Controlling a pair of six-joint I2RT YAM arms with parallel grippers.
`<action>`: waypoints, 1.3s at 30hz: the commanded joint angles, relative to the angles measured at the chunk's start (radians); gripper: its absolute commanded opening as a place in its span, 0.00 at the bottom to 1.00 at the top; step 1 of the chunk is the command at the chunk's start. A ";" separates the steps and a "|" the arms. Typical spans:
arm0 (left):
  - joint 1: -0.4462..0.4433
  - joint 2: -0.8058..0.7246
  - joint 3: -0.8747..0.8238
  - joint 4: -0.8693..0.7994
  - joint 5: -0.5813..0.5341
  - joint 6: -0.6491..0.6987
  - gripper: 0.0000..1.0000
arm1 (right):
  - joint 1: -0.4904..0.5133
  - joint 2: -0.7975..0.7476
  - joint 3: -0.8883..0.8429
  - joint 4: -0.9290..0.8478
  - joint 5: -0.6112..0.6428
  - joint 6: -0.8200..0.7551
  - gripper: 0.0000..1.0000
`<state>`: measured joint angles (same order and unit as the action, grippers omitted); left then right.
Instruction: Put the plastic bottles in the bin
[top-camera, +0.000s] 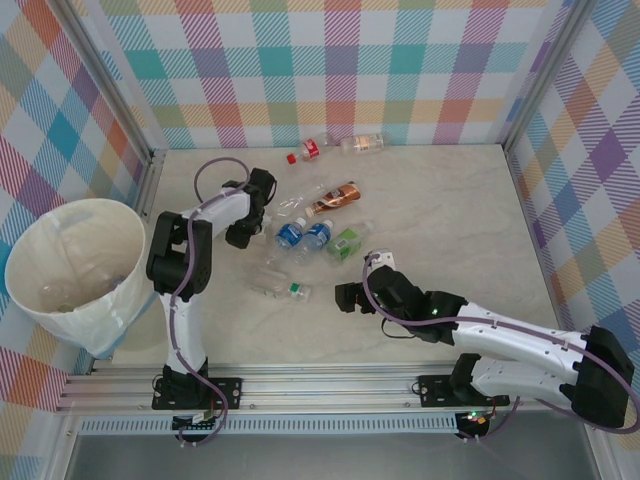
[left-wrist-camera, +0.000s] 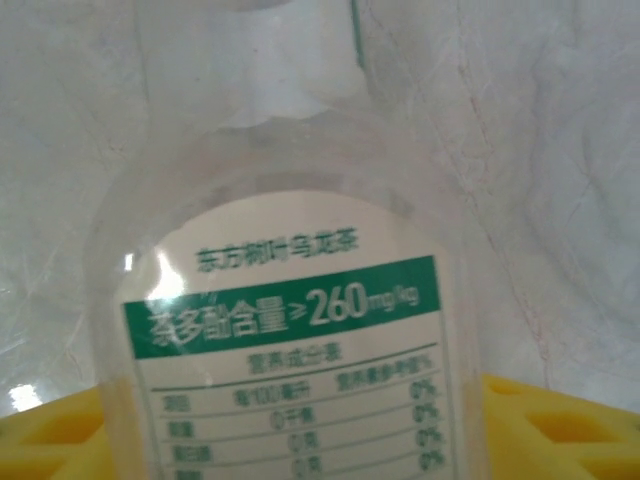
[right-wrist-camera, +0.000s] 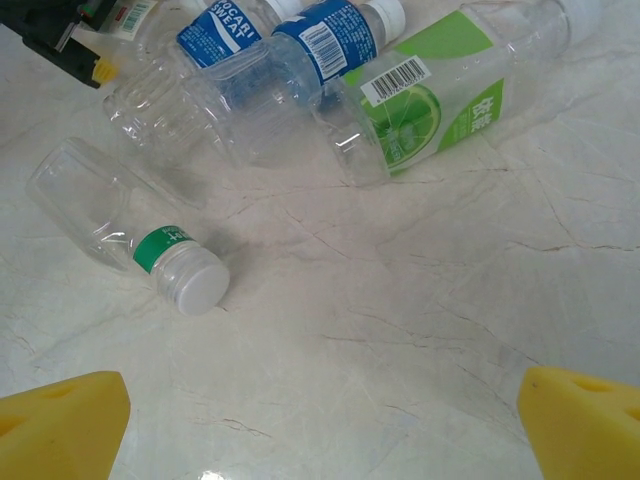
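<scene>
Bin, a large round cream-white plastic tub (top-camera: 125, 300), stands at the far left beside the pale marbled table (top-camera: 470, 220), well apart from the bottles; its contents cannot be made out.

Left gripper (top-camera: 243, 230) sits low at the left end of the bottle cluster. The left wrist view shows a clear bottle with a white-and-green printed label (left-wrist-camera: 290, 330) between the yellow pads (left-wrist-camera: 50, 440). Whether they press on it cannot be told.

Count on the table, top view, at least eight small clear plastic bottles:
- two by the far wall, one of them a red-capped bottle (top-camera: 308, 151)
- one plain clear bottle (top-camera: 290, 204)
- one brown-labelled bottle (top-camera: 336, 197)
- two blue-labelled bottles (top-camera: 290, 236), touching
- one green-labelled bottle (top-camera: 348, 242)
- one green-banded bottle (top-camera: 283, 289), its white cap plain in the right wrist view

Right gripper (top-camera: 352, 296) stands wide open and empty, near that last bottle.
</scene>
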<state>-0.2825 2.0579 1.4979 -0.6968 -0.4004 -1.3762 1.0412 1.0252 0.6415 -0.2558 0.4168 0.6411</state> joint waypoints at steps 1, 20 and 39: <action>0.016 -0.051 -0.092 0.103 -0.004 0.048 0.58 | -0.002 0.003 0.031 0.015 -0.013 -0.018 1.00; 0.016 -0.563 -0.429 0.539 0.355 0.722 0.53 | -0.001 0.032 -0.019 0.270 -0.096 -0.105 1.00; 0.017 -1.007 -0.234 0.064 0.515 1.097 0.33 | 0.014 0.159 0.024 0.597 -0.120 -0.242 1.00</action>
<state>-0.2779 1.1034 1.1851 -0.5068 0.1123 -0.3813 1.0489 1.1786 0.6365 0.2562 0.2939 0.4244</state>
